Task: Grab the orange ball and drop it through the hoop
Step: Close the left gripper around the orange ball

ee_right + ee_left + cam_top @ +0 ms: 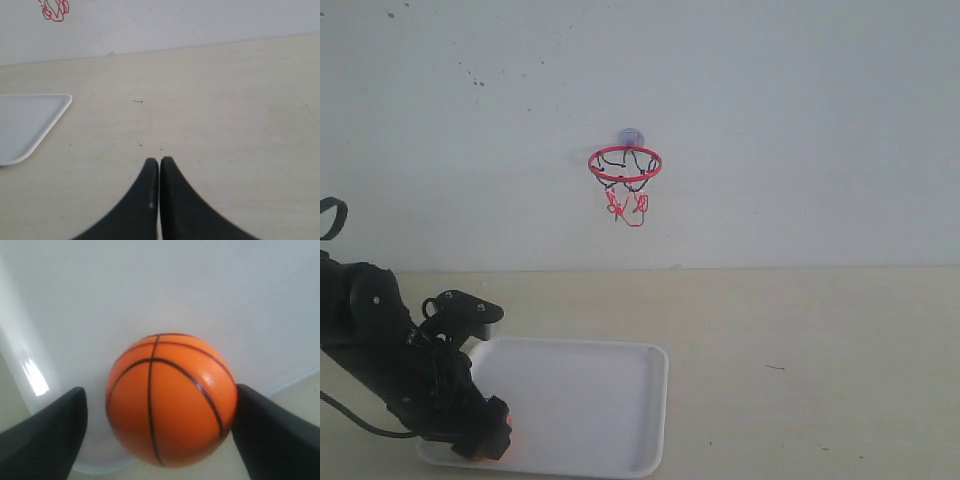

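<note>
Bench [820, 370], pale wood, runs back to a plain white wall [800, 120]; most of its surface to the R of the tray is bare.

L arm [380, 350], black, enters from the L edge of the exterior view, folded at the elbow w/ the wrist angled steeply down into the tray's near-L corner.

White tray [620, 420], shallow w/ rounded corners and a low raised rim, lies on the bench's front-L part; its R rim is well apart from anything else.

Hoop [625, 165] sits high on the wall via a greyish suction cup. Red ring roughly level, red-and-black net hanging loose below. Air between it and the bench is unobstructed.

Orange ball [170, 400] rests on the tray just inside the curved corner rim; only a sliver of orange shows under the arm in the exterior view.

L pincer [160, 392] is apart, straddling the ball: one finger [270, 435] at the ball's edge, a strip of tray showing between the ball and the other. Not clamped.

R pincer [159, 162] has its tips pressed together, nothing between them, over bare bench, w/ a tray corner nearby.
</note>
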### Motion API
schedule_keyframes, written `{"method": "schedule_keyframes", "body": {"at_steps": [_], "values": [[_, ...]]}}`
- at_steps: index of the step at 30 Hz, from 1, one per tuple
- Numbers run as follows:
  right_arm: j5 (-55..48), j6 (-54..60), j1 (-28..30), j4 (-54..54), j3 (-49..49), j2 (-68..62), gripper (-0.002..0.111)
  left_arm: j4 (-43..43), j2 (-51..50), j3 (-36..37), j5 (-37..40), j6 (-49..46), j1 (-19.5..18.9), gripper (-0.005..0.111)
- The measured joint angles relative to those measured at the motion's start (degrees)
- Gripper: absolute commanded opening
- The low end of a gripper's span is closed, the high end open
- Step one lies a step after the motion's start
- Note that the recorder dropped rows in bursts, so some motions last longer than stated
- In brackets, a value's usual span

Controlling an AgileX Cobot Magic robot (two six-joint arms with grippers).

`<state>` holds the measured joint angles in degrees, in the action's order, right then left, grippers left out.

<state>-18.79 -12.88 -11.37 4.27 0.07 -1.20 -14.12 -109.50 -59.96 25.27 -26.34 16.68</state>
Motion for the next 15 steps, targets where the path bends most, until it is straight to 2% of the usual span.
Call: {"method": "schedule_keyframes", "body": {"at_steps": [4, 8, 12, 15], "values": [[-0.11, 0.00, 0.00, 0.00, 0.00, 0.00, 0.000, 0.69, 0.00, 0.00, -0.13, 0.11, 0.00, 0.055], [-0.11, 0.00, 0.00, 0.00, 0.00, 0.00, 0.000, 1.15, 0.00, 0.00, -0.76, 0.11, 0.00, 0.026], [-0.11, 0.00, 0.00, 0.00, 0.00, 0.00, 0.000, 1.25, 0.00, 0.00, -1.61, 0.11, 0.00, 0.004], [-0.11, 0.00, 0.00, 0.00, 0.00, 0.00, 0.000, 1.25, 0.11, 0.00, -2.49, 0.11, 0.00, 0.004]]}}
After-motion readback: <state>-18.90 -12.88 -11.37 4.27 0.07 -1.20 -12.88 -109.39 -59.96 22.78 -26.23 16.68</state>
